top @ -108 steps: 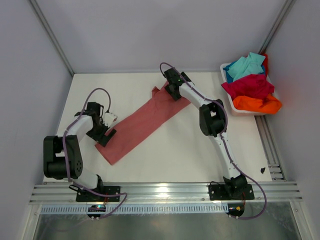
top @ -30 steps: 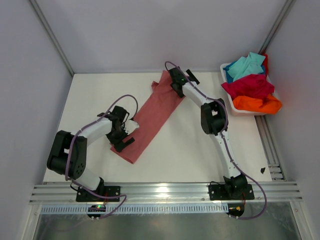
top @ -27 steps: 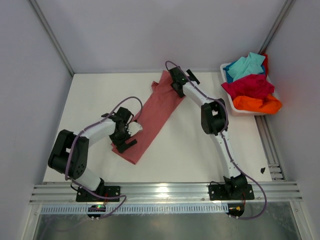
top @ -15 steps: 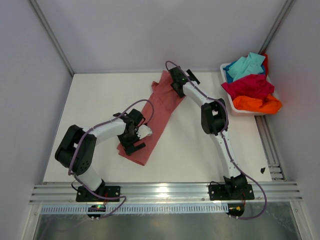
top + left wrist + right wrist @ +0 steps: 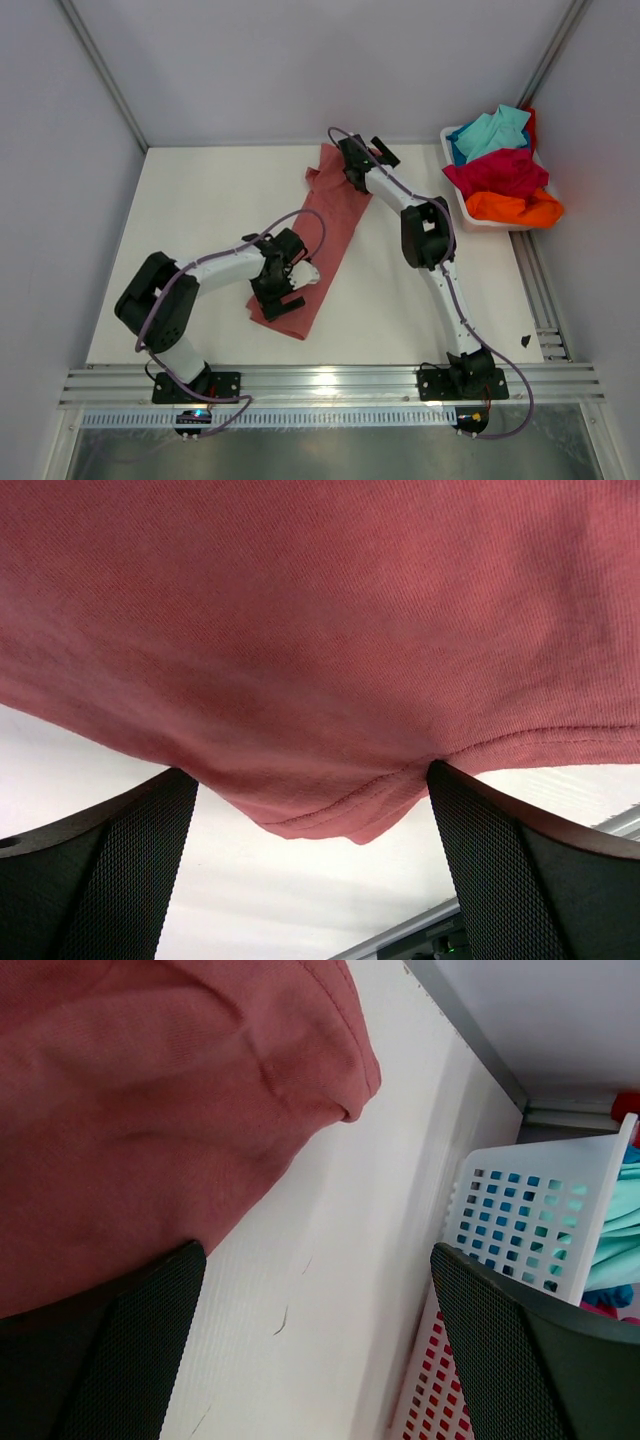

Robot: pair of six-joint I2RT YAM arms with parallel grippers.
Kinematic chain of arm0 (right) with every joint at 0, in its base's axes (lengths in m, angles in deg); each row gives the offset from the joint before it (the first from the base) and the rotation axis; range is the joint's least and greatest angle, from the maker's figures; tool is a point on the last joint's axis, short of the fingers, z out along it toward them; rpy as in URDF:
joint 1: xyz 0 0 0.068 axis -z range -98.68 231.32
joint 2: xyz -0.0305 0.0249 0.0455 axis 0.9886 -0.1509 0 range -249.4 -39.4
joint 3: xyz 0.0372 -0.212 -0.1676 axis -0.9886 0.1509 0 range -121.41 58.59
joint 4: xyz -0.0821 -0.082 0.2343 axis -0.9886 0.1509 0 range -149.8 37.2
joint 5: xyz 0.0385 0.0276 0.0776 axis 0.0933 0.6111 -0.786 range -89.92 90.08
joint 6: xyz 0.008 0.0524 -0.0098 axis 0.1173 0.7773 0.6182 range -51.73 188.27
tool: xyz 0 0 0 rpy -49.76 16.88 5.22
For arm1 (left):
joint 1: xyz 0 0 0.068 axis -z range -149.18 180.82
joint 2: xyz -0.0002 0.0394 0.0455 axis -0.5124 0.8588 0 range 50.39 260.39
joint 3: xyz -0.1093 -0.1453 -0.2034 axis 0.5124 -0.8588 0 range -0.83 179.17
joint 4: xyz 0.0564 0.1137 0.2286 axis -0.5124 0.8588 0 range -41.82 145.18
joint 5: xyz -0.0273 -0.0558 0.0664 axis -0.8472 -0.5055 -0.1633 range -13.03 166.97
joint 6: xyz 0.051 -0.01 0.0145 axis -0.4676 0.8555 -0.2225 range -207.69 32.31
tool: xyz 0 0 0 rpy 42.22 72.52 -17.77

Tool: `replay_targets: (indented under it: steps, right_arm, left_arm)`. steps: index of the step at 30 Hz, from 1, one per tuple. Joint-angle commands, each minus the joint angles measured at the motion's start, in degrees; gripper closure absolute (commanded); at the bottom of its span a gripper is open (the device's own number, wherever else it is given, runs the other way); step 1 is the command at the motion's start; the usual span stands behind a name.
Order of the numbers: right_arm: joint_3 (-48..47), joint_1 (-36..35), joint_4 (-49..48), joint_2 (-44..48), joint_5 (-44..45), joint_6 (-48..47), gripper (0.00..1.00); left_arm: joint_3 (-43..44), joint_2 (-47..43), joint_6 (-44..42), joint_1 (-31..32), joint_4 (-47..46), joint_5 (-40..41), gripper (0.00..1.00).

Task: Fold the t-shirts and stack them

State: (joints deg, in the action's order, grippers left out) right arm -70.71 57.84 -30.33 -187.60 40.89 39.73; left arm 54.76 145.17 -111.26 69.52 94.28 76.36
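The salmon-pink t-shirt [image 5: 325, 225] lies as a long narrow strip, running from the far middle of the table down to the near middle. My left gripper [image 5: 290, 288] sits low over its near end. In the left wrist view that gripper [image 5: 310, 780] is open wide, and the pink hem [image 5: 345, 815] sags between the fingers. My right gripper [image 5: 355, 172] is at the strip's far end. In the right wrist view it [image 5: 318, 1252] is open, with one finger [image 5: 120, 1340] at the edge of the pink cloth [image 5: 150, 1110]. Turquoise [image 5: 492, 130], crimson [image 5: 497, 170] and orange [image 5: 515, 207] t-shirts are heaped in the tub.
The white perforated tub [image 5: 462, 200] stands at the far right corner, close beside my right gripper; its wall [image 5: 510, 1210] shows in the right wrist view. An aluminium rail [image 5: 330, 385] runs along the near edge. Grey walls close in the table's left, back and right.
My left gripper has slid right and nearer, and the pink strip's near end has swung right with it, so the strip now lies steeper. The right gripper has barely moved.
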Motion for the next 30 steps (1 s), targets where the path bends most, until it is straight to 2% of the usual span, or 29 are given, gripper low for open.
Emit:
replay_targets:
  steps: [1,14,21,30]
  right_arm:
    - [-0.2,0.4,-3.3,-1.9,2.7,-3.8,0.01]
    - [-2.3,-0.9,-3.8,-2.4,2.4,-4.8,0.01]
    - [-2.6,-1.7,-4.0,-2.6,2.7,-5.1,0.01]
    - [-4.7,-1.9,-3.6,-2.1,1.5,-4.0,0.01]
  left_arm:
    - [0.0,0.2,2.2,2.9,1.4,-3.2,0.01]
    - [2.1,5.8,3.0,12.7,-0.1,-2.3,0.01]
    - [8.2,11.0,3.1,15.2,0.5,-5.1,0.01]
    - [8.8,14.7,4.7,21.8,-0.7,-7.3,0.01]
